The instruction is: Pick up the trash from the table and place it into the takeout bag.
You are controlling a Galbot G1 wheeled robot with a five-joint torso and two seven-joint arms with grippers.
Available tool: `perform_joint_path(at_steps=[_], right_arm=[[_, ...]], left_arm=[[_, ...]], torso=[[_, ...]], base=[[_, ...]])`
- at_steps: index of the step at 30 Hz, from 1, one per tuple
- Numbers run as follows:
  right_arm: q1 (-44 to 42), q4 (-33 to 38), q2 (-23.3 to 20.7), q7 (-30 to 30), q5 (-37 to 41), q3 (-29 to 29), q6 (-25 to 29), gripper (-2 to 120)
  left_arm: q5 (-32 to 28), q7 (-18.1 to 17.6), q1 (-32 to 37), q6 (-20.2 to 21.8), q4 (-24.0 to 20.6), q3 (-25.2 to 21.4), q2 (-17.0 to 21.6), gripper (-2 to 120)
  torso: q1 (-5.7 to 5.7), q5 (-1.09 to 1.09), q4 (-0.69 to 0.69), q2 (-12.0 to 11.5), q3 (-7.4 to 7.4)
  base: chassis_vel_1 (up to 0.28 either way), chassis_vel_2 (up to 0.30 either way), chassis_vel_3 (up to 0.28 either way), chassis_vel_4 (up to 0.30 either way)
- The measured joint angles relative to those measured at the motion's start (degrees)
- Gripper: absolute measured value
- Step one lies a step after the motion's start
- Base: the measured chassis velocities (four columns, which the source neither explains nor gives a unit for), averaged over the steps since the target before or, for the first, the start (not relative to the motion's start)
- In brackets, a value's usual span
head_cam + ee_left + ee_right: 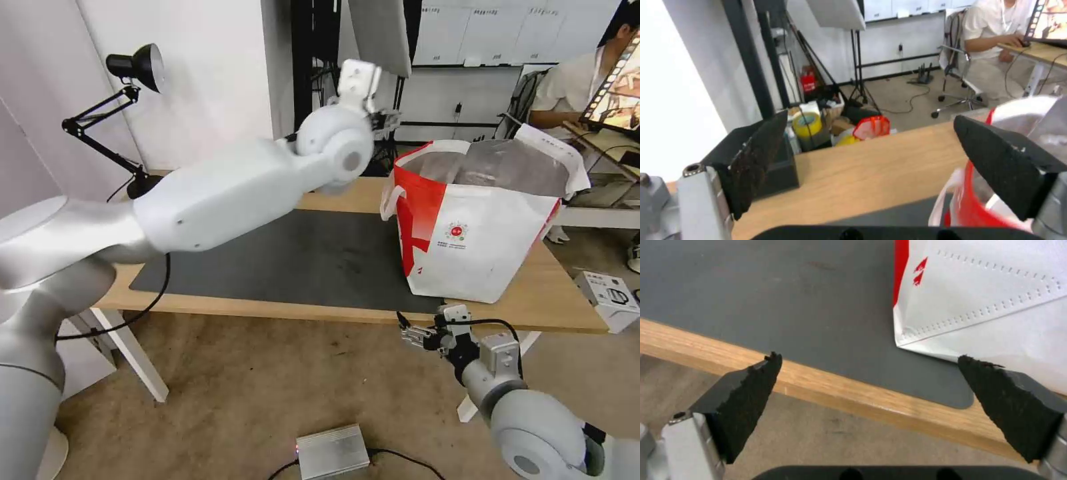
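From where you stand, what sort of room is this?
Probably a lab or shared workroom, not a home: a desk lamp standing on the table, light stands and cables behind, and a person at a computer desk beyond the takeout bag.

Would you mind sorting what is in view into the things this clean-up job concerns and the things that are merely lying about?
Part of the job:
- takeout bag, standing open on the table
- left gripper, open, raised over the table's far side
- right gripper, open, at the near edge

Just lying about:
- desk lamp
- silver box on the floor
- white device beside the table
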Motion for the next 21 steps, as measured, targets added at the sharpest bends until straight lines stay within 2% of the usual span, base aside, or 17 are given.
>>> perform_joint_path(at_steps=[4,7,8,12,13,16,17,21], right_arm=[[0.0,0.0,0.0,0.0,0.0,0.0,0.0,100],[0.0,0.0,0.0,0.0,0.0,0.0,0.0,100],[0.0,0.0,0.0,0.0,0.0,0.0,0.0,100],[0.0,0.0,0.0,0.0,0.0,0.0,0.0,100],[0.0,0.0,0.0,0.0,0.0,0.0,0.0,100],[0.0,0.0,0.0,0.0,0.0,0.0,0.0,100],[0.0,0.0,0.0,0.0,0.0,0.0,0.0,100],[0.0,0.0,0.0,0.0,0.0,0.0,0.0,100]], left_arm=[[0.2,-0.4,2.1,-0.2,-2.9,-0.8,3.0,100],[0.3,-0.8,4.5,-0.4,-6.5,-2.1,7.0,100],[0.3,-0.8,4.5,-0.4,-6.5,-2.1,7.0,100],[1.1,-1.4,9.7,-1.3,-11.9,-5.5,13.3,100],[1.1,-1.4,9.7,-1.3,-11.9,-5.5,13.3,100],[2.0,-1.5,14.8,-2.0,-15.8,-8.7,17.4,100],[2.0,-1.5,14.8,-2.0,-15.8,-8.7,17.4,100],[4.3,-1.4,24.1,-3.0,-20.0,-14.4,22.6,100]], torso=[[0.0,0.0,0.0,0.0,0.0],[0.0,0.0,0.01,0.0,0.0],[0.0,0.0,0.01,0.0,0.0],[0.0,0.0,0.01,0.0,0.0],[0.0,0.0,0.01,0.0,0.0],[0.0,0.0,0.0,0.0,0.0],[0.0,0.0,0.0,0.0,0.0],[0.0,-0.01,0.01,0.0,0.0]], base=[[0.0,0.0,0.0,0.0],[0.0,0.0,0.0,0.0],[0.0,0.0,0.0,0.0],[0.0,0.0,0.0,0.0],[0.0,0.0,0.0,0.0],[0.0,0.0,0.0,0.0],[0.0,0.0,0.0,0.0],[0.0,0.0,0.0,0.0]])
